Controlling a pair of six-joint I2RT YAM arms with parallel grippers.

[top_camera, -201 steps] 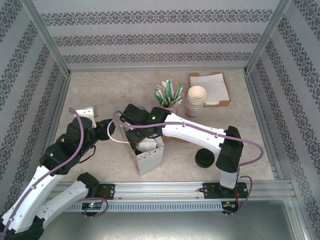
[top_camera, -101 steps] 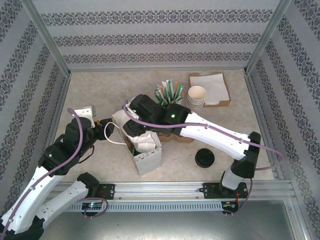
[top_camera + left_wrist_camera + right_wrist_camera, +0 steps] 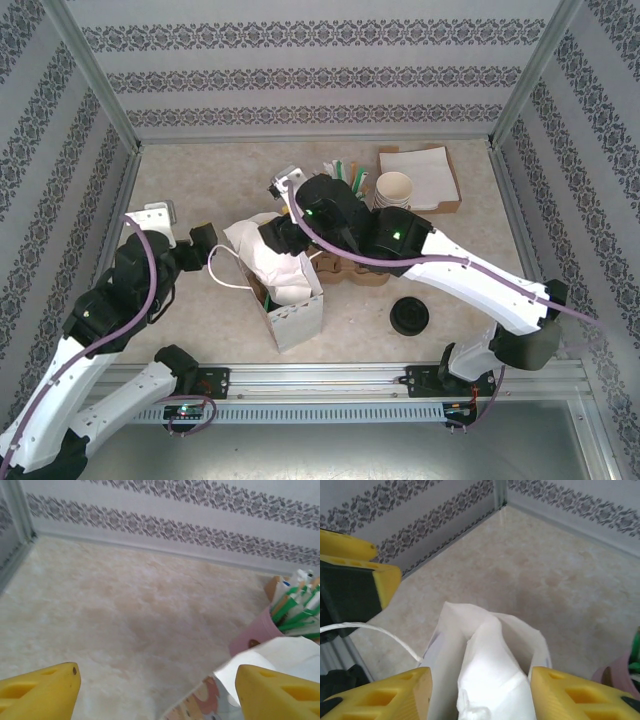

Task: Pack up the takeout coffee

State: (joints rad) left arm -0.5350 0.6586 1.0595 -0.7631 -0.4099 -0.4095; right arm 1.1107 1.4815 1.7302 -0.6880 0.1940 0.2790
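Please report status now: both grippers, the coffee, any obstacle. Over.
Left gripper open, beside bag; right gripper open above it. No takeout coffee on table, just an empty cup carrier right of bag. Bag top looks crumpled.

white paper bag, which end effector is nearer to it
Right. The right end effector hangs over the white paper bag, fingers either side of its top; the left end effector sits beside it, on its left.

Right tool [image 3: 480, 694] narrower, farther back
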